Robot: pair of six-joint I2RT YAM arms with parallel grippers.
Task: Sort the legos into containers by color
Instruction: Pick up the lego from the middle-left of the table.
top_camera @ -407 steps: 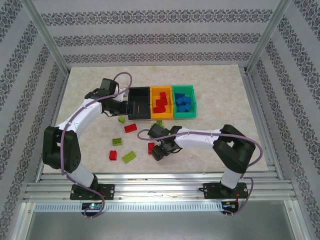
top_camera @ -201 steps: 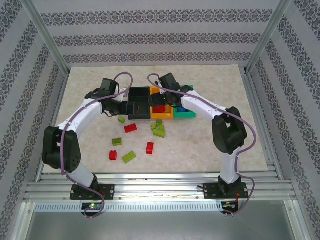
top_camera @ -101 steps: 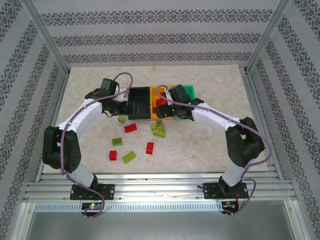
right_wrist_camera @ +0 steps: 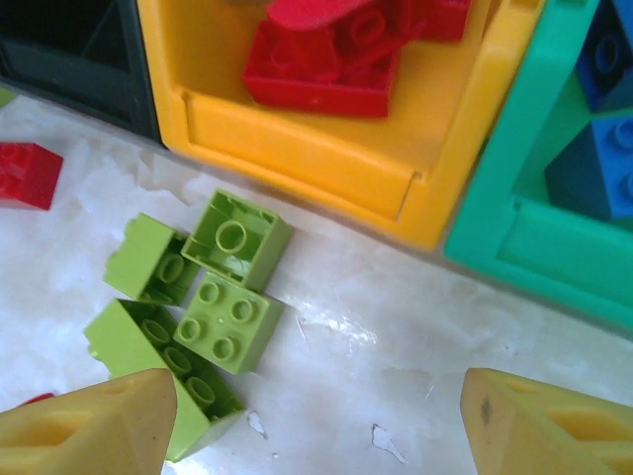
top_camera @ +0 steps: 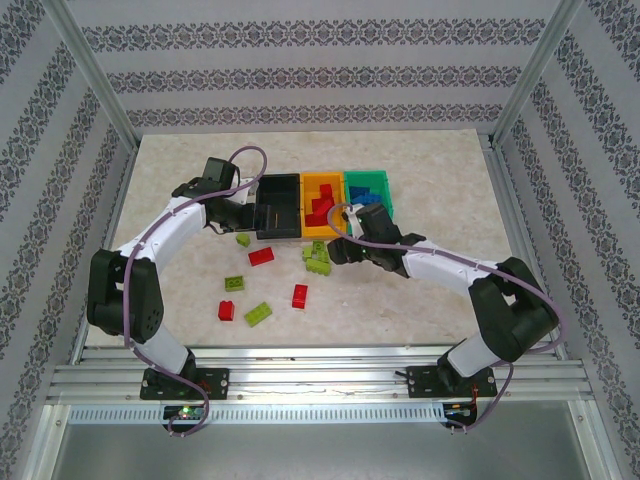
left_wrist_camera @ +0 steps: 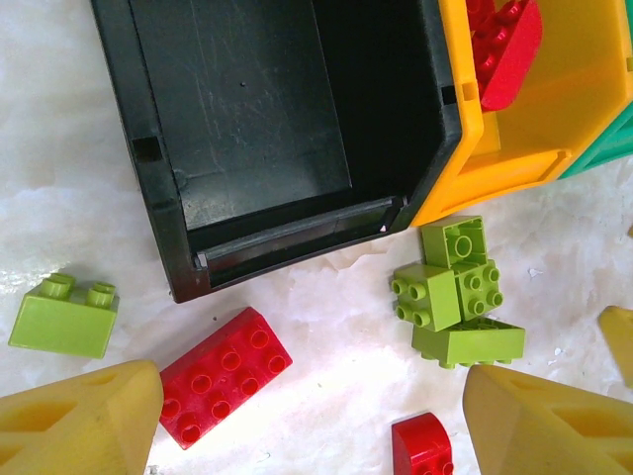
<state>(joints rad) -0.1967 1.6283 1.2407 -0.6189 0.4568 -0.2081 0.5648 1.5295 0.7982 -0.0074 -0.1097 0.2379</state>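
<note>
Loose on desk (top_camera: 440, 200): three loose red bricks (top_camera: 300, 295) and several lime bricks (top_camera: 258, 313) lay unsorted, nearer than the black bin (left_wrist_camera: 247, 99).
Right gripper (right_wrist_camera: 316, 426): open, empty, above a lime cluster (right_wrist_camera: 198, 297) off the black bin's front-right corner.
Left gripper (left_wrist_camera: 316, 435): open, empty, before the black bin.
Black bin: empty.
Done: sorted red bricks (right_wrist_camera: 326, 69) filled the orange-yellow bin (right_wrist_camera: 297, 158) beside the black bin; blue bricks (right_wrist_camera: 593, 168) lay in the green bin (right_wrist_camera: 514, 228) beyond.

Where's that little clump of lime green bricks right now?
In the top view the lime clump lies mid-table, just in front of the yellow bin, with the open right pincer hovering beside it.
</note>
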